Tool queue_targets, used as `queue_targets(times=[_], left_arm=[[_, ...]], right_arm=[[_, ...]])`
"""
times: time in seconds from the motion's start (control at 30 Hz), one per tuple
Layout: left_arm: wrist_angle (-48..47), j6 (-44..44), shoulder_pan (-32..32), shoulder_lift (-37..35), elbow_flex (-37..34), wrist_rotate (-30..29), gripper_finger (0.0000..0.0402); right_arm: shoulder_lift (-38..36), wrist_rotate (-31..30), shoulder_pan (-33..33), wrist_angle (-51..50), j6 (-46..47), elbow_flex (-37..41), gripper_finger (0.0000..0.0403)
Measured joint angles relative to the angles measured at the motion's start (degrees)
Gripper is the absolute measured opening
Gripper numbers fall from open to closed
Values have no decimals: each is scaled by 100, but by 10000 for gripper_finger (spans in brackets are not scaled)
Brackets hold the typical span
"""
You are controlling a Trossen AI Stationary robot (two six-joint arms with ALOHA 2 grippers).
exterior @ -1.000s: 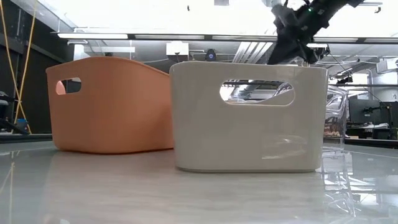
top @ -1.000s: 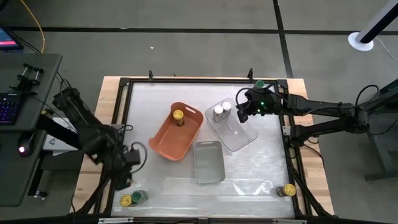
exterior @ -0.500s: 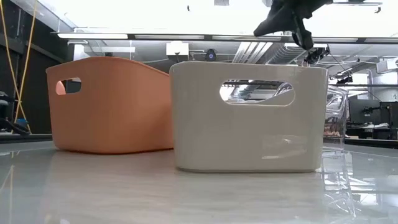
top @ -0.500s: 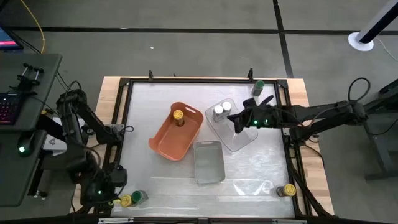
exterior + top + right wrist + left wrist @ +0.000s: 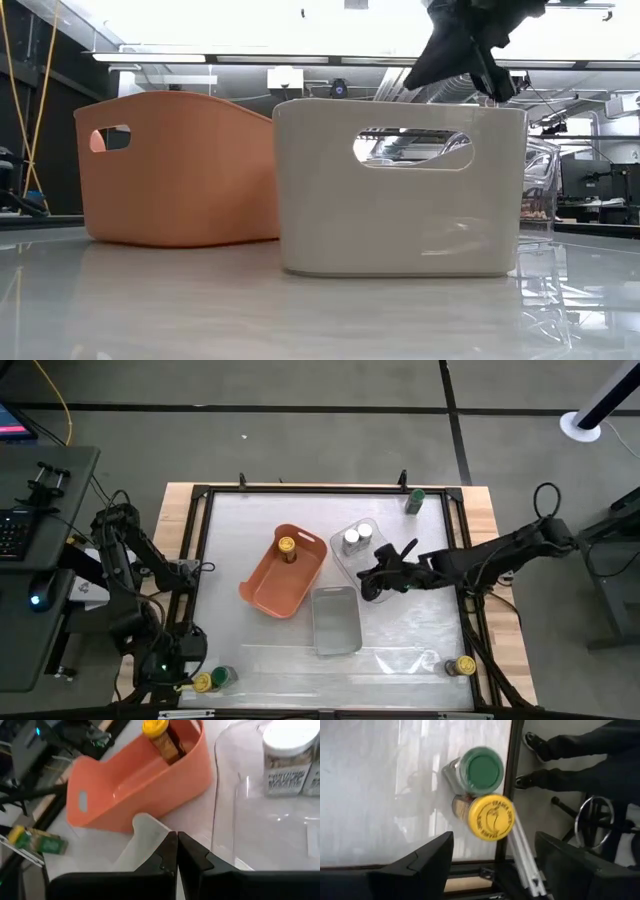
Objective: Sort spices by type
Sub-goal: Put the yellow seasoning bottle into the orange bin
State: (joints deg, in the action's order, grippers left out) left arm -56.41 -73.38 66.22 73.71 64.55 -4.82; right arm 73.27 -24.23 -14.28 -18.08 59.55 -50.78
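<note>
My left gripper (image 5: 492, 857) hangs over the table's 7 o'clock corner with its fingers spread wide and nothing between them. Directly past the fingertips in the left wrist view stand 2 jars touching each other: the yellow-lid jar (image 5: 491, 817) nearer the table frame, the green-lid jar (image 5: 480, 769) just beyond it. I judge the step in hand to be picking 1 of these. To do it well I would centre the fingers on the yellow lid alone, drop straight down, and close low on the body, since the neighbour touches it and a skewed approach could knock either jar over. The frame rail sits just beside the yellow jar, so 1 finger has little room on that side.

My right gripper (image 5: 372, 582) is pinched closed and empty, held above the middle of the table at the edge of the clear tray (image 5: 392, 586), close to the grey tray (image 5: 336, 622).

Outward from there: the clear tray holds 2 white-lid jars (image 5: 351, 540) side by side. The orange tray (image 5: 270, 588) holds 1 yellow-lid jar at its 12 o'clock end (image 5: 287, 547). The grey tray looks empty. Another green-lid jar (image 5: 415, 499) stands near the 1 o'clock corner, and 1 more yellow-lid jar (image 5: 464, 666) at the 5 o'clock corner.
</note>
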Motion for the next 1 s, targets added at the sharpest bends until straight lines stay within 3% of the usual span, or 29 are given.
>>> queue_targets(times=[0.27,0.43,0.67,0.83,1.0], left_arm=[[348,-349,-252,0,0,311,341],[365,-1781,-250,0,2,302,346],[352,-2324,-245,145,7,366,346],[386,-2317,-243,605,39,812,346],[-8,-1670,-199,1262,616,480,346]], right_arm=[[257,20,-116,-4,-290,0,1],[254,44,-112,-3,-568,0,1],[252,68,-114,-7,-807,0,1],[252,123,-114,-15,-861,0,1],[252,192,-114,-29,-861,0,1]])
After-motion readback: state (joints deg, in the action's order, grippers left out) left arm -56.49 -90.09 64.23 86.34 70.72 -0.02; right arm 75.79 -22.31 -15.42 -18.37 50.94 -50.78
